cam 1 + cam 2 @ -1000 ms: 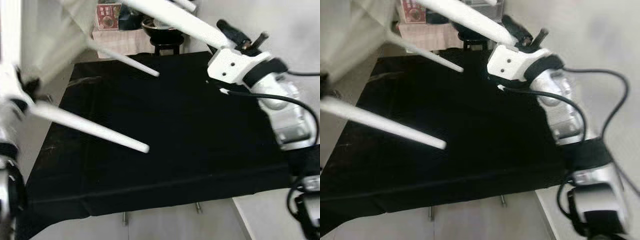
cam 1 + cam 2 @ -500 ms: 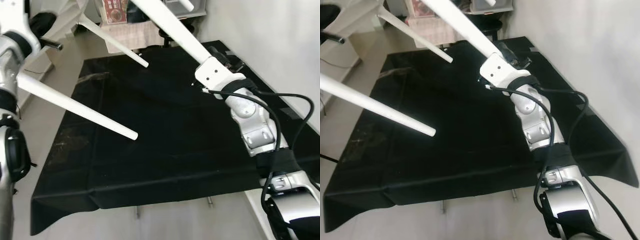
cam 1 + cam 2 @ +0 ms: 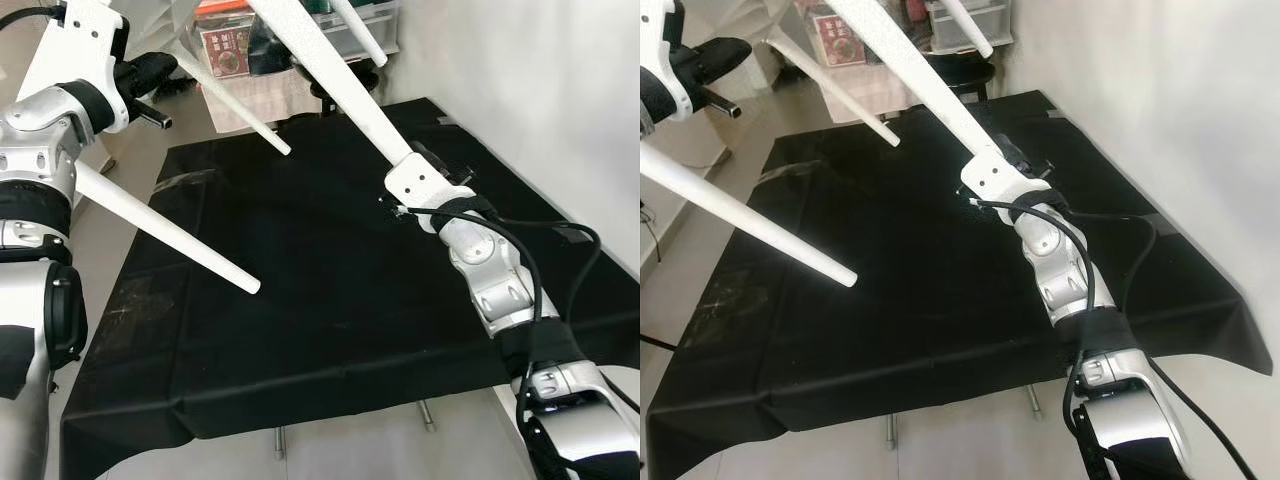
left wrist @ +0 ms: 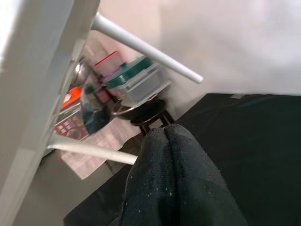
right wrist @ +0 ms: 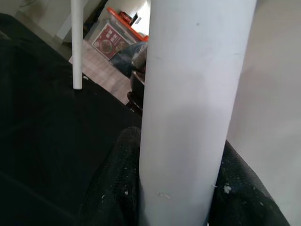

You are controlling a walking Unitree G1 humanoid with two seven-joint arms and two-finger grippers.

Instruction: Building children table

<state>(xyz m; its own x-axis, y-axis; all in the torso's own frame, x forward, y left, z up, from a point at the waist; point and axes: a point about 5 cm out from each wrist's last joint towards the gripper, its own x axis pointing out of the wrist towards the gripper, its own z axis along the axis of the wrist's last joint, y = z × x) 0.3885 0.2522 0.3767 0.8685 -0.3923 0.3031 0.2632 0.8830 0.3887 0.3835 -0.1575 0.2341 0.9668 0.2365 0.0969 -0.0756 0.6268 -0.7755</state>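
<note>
Right gripper [image 5: 176,197] is clamped around a white table leg [image 3: 335,85], whose long axis slants up and away to the raised table — held above the black cloth [image 3: 330,290]. Left gripper [image 4: 174,183], fingers pressed together, is lifted beside the tabletop edge [image 4: 42,94].

Right pincer [image 5: 176,197] clamped, left pincer [image 4: 176,183] closed, raised

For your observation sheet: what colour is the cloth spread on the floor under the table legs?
The cloth is plain black, clearest in the right eye view.
</note>
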